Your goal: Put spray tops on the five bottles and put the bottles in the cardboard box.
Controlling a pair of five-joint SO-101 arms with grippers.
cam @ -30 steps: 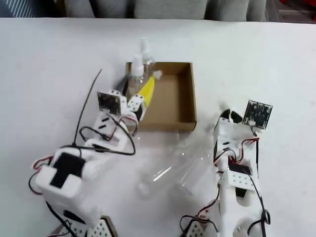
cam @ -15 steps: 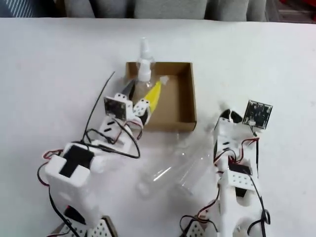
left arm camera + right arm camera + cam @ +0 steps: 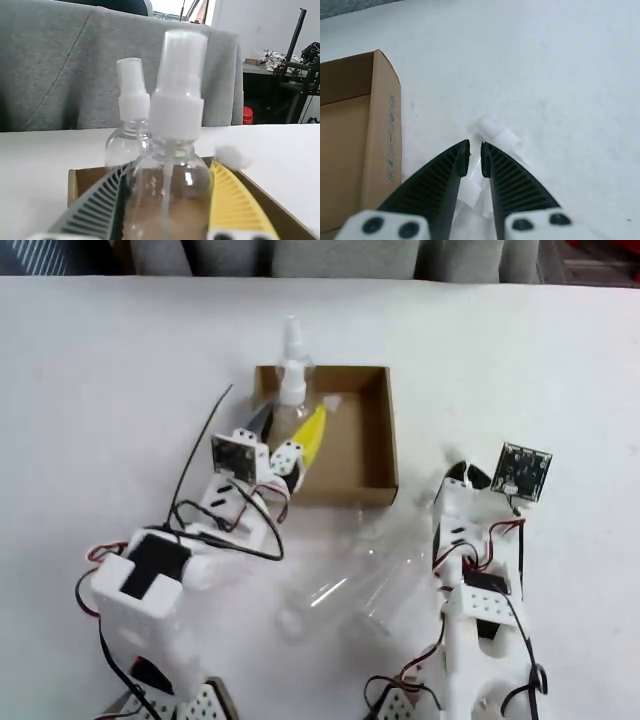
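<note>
Clamping capped bottle w/ L hand at box.

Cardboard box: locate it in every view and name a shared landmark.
High view: cardboard box in the middle of the picture.
Left wrist view: its walls either side of the held bottle.
Right wrist view: its corner beside the right fingers.
Shared landmark: the white table.

The white bench carries a cardboard box in the middle. Clear bottles lie on their sides just nearer, white spray tops to its right.
</note>
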